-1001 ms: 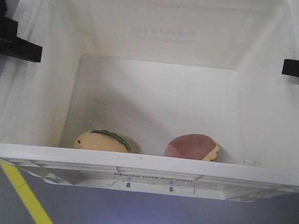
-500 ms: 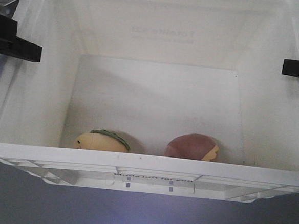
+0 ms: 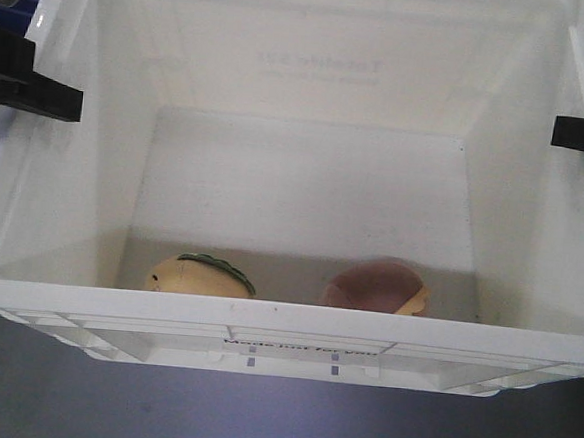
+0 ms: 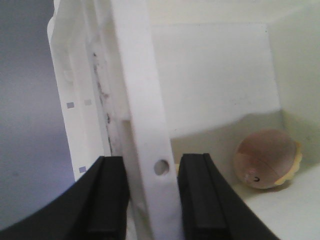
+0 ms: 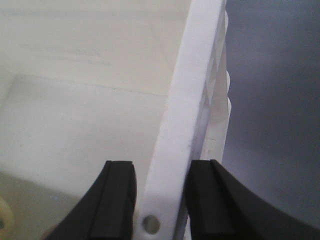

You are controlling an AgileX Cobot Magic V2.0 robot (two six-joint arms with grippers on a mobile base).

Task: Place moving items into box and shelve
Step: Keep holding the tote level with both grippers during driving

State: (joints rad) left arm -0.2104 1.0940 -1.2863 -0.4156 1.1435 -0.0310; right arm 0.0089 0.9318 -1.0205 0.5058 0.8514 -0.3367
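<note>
A large white rectangular plastic crate (image 3: 285,319) fills the view from the front, its open top facing me. Down on its floor lie the two toys, both tucked against the near wall. The pale yellow rounded soft toy with a green ridge (image 3: 200,275) sits at about 7 o'clock. The pinkish-red dome toy with a yellow edge (image 3: 376,285) sits at about 5 o'clock, well apart from the yellow one. The rest of the crate floor is bare white plastic.

The left hand (image 4: 152,197) is closed narrow on the crate's side rim at about 10 o'clock. One black finger (image 4: 107,197) lies against the ribbed outer face and the other against the inner wall, with the rim's small round hole between them. From that wrist the pinkish-red dome toy shows in the far corner of the floor.

The right hand (image 5: 161,200) grips the opposite rim at about 2 o'clock in the same way, its two black fingers close on either side of the white wall.

Under the crate I see only a dull grey-blue surface (image 3: 258,417).
</note>
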